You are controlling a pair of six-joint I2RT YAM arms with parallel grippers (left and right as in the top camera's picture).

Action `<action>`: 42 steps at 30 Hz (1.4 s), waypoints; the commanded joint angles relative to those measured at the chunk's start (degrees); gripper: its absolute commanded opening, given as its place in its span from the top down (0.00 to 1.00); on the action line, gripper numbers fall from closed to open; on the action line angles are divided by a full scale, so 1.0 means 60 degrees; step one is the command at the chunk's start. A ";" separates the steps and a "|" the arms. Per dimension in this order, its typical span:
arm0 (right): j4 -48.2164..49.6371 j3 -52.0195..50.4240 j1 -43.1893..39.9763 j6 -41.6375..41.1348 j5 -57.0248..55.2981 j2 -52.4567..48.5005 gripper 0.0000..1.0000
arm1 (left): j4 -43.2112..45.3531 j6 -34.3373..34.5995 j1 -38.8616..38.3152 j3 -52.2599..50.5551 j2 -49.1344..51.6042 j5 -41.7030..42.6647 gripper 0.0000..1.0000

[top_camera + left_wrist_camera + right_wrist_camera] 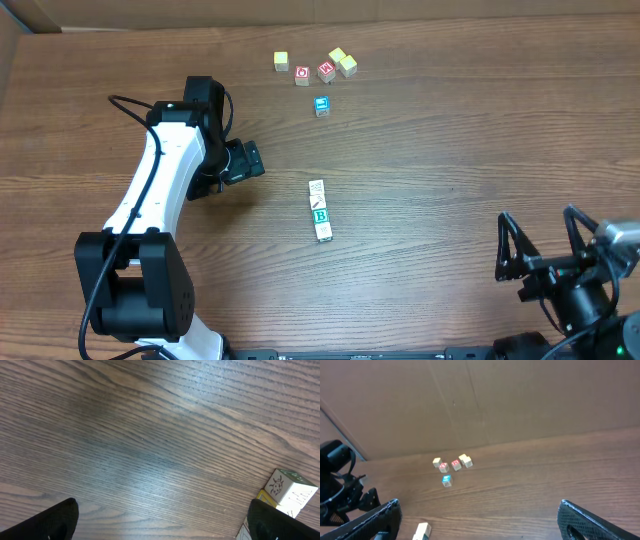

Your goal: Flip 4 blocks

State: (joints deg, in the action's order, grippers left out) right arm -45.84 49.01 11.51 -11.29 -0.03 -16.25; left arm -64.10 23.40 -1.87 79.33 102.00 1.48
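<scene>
Four blocks lie in a touching row on the tabletop; only a green B is legible. The left fingers stand wide and empty, near the row, which the left wrist view cuts off. The right fingers are wide too, well apart from it.

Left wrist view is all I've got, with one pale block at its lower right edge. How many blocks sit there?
Observer: Four blocks, end to end in one straight row.
Operator: Where's the right arm?
Observer: The right gripper is at the near right corner of the table, jaws open, far from the row.
Operator: Any other cubes?
Observer: A separate cluster near the far edge: two red-faced cubes, a blue-faced cube and three yellowish cubes.
</scene>
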 commanded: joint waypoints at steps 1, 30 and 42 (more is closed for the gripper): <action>0.0069 -0.0605 -0.0011 0.0146 0.0018 0.0710 0.00 | 0.0007 -0.0186 -0.0011 0.0091 -0.0073 0.0000 0.00; 1.2058 -0.7326 -0.1246 0.0146 0.1523 0.2674 0.00 | 0.0007 -0.0186 -0.0011 0.0091 -0.0073 0.0000 0.00; 0.8972 -0.8094 -0.1253 0.0149 0.1512 0.2674 0.00 | 0.0007 -0.0186 -0.0011 0.0091 -0.0073 0.0000 0.00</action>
State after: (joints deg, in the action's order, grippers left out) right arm 12.43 1.06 4.40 -10.94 8.27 -0.58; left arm -64.10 23.40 -1.87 79.33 102.02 1.48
